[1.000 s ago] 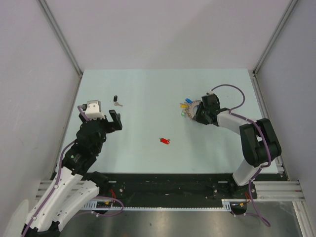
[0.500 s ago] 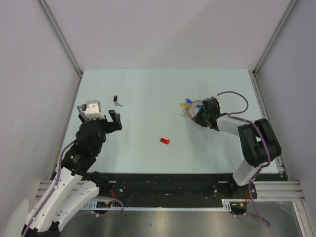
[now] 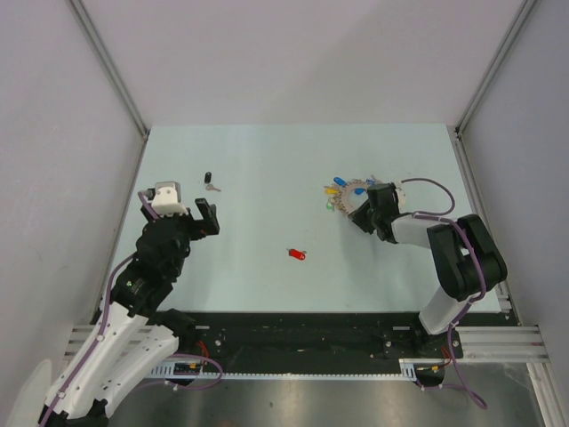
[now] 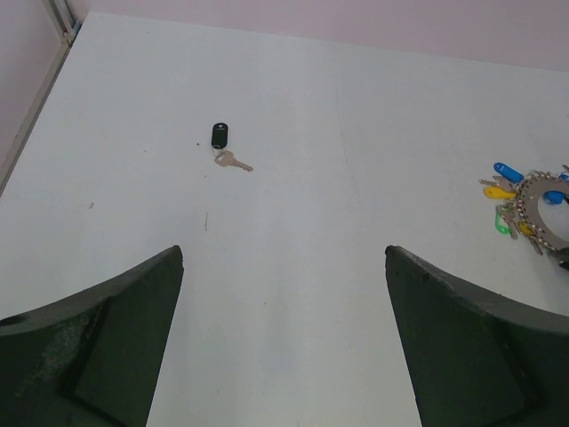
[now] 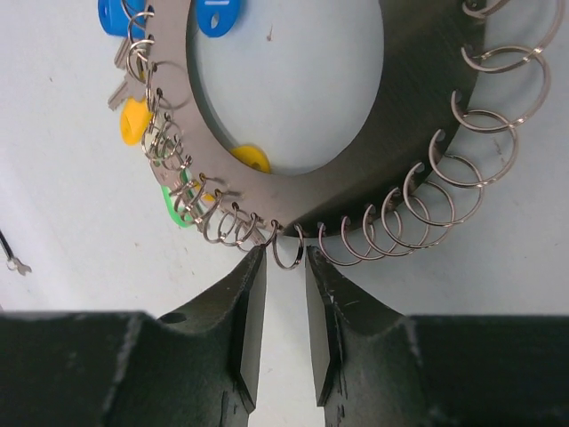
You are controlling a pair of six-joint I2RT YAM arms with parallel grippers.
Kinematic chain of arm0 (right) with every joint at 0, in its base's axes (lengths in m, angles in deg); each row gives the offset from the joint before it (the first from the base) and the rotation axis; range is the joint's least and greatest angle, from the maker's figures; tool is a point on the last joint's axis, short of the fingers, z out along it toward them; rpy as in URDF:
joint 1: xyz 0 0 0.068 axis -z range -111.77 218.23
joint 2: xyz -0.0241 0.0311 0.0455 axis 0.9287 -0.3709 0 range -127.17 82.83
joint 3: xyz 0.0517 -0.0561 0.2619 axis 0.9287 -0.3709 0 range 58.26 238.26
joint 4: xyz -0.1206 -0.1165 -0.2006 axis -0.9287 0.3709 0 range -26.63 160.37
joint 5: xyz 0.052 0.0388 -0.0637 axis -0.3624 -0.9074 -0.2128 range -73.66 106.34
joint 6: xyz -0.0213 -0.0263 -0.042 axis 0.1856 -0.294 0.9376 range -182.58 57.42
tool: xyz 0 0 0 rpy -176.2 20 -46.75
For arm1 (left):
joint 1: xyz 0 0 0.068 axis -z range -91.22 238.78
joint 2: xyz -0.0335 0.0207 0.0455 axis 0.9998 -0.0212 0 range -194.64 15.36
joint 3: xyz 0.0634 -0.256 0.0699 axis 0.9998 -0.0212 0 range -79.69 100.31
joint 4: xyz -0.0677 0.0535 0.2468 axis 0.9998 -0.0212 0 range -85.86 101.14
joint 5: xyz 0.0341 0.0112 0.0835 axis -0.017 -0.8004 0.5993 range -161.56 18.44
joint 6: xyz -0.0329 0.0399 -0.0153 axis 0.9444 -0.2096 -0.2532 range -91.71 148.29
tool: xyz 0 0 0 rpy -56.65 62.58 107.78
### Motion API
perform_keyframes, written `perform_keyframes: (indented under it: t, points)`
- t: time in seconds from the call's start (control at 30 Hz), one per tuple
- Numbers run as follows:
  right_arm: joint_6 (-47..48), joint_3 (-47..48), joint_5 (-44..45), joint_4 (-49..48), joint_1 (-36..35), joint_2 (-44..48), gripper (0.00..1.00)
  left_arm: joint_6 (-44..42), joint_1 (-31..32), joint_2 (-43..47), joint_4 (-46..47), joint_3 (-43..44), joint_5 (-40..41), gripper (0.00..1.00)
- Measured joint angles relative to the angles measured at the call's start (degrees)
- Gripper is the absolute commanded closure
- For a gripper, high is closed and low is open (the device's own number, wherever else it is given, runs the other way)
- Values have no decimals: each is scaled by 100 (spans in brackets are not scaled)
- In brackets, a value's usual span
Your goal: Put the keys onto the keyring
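The keyring [image 3: 349,196] is a flat dark grey ring [image 5: 418,116] edged with many small wire rings. Some of these carry keys with blue [image 5: 213,16], yellow [image 5: 135,120] and green [image 5: 178,212] heads. It lies at the table's right and also shows in the left wrist view [image 4: 533,206]. My right gripper [image 5: 286,258] is at its near rim, jaws a narrow gap apart, with one small empty wire ring [image 5: 287,249] between the tips. The loose red-headed key [image 3: 296,254] lies mid-table. My left gripper [image 3: 207,216] hangs wide open and empty [image 4: 284,253] at the left.
A black-headed key [image 3: 210,181] lies at the table's far left, ahead of the left gripper [image 4: 222,144]. Grey walls with aluminium posts enclose the table on three sides. The black base rail [image 3: 302,334] runs along the near edge.
The right gripper has come down a little at the keyring's rim, and its jaws have narrowed. The left arm and the loose keys have not moved.
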State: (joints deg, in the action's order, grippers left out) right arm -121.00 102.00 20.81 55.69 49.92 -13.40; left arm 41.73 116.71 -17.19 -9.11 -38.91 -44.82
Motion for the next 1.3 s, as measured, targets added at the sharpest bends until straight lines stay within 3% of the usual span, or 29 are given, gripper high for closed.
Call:
perform_keyframes:
  t: [0.27, 0.43, 0.6, 0.73, 0.97, 1.1, 1.3]
  points:
    - [-262, -190, 142, -310, 111, 0, 81, 0, 0, -2, 0, -17, 0, 0]
    - [-232, -271, 179, -426, 258, 0, 94, 0, 0, -2, 0, -20, -2, 0]
    - [57, -271, 151, -492, 367, 17, 100, -11, 0, -2, 0, -20, -11, 1]
    - [721, -273, -13, -442, 481, 258, 100, -103, 0, 0, 15, -28, -151, 0]
    - [2798, 219, -664, 125, 483, 857, 100, -289, -7, 11, 153, -72, -577, 0]
    - [4186, 529, -715, 380, 50, 1294, 100, -452, -7, 48, 262, -92, -846, 0]
    - [5536, 778, -743, 479, -426, 1749, 100, -678, -11, -11, 391, -144, -1375, 0]
